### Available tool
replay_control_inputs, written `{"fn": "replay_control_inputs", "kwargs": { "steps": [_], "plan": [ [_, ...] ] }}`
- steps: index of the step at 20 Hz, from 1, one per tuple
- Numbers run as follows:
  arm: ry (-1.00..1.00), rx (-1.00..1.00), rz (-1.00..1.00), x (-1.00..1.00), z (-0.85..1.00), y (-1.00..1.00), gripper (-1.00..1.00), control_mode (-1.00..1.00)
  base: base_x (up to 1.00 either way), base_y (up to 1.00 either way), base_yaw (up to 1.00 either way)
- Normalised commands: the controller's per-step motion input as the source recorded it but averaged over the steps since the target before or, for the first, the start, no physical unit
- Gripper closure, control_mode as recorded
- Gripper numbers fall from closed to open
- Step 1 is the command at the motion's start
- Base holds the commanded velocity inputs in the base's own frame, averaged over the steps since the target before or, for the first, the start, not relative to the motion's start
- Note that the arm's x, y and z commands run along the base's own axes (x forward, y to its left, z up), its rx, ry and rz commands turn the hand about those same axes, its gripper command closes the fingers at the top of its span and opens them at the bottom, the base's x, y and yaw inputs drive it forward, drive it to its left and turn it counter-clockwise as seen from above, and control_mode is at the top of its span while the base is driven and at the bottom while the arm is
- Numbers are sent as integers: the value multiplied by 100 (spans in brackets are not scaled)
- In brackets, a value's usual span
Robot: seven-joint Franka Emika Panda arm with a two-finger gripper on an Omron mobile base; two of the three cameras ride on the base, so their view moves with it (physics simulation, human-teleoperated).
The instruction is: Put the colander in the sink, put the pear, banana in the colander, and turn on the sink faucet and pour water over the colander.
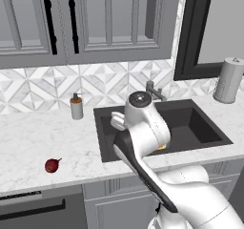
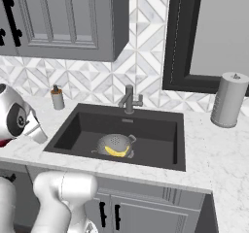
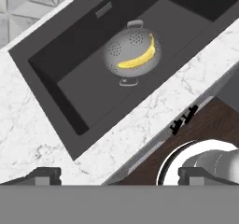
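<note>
Hand view: curved yellow banana [image 3: 138,56] lying in round grey perforated colander [image 3: 122,49] on the dark sink [image 3: 70,59] floor.
Left base view: small dark red pear [image 1: 52,165] on the counter.
Two-finger gripper [image 3: 119,175]: jaws spread wide, empty, above the sink's front edge.

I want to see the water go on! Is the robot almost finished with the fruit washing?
Not quite. Done: the colander sits in the sink with the banana inside it. In hand: nothing, the gripper is open and empty above the counter edge. Left: the pear lies on the counter left of the sink, and no water runs from the faucet.
</note>
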Motion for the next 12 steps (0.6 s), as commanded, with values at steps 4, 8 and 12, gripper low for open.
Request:
{"fn": "replay_control_inputs", "kwargs": {
  "steps": [4, 8, 12],
  "plan": [
    [1, 12, 18, -10, 34, 64, -100, -100, 0, 0, 0],
    [9, 9, 19, -2, 25, 78, -100, -100, 0, 0, 0],
    [22, 2, 13, -9, 5, 90, -100, -100, 0, 0, 0]
  ]
}}
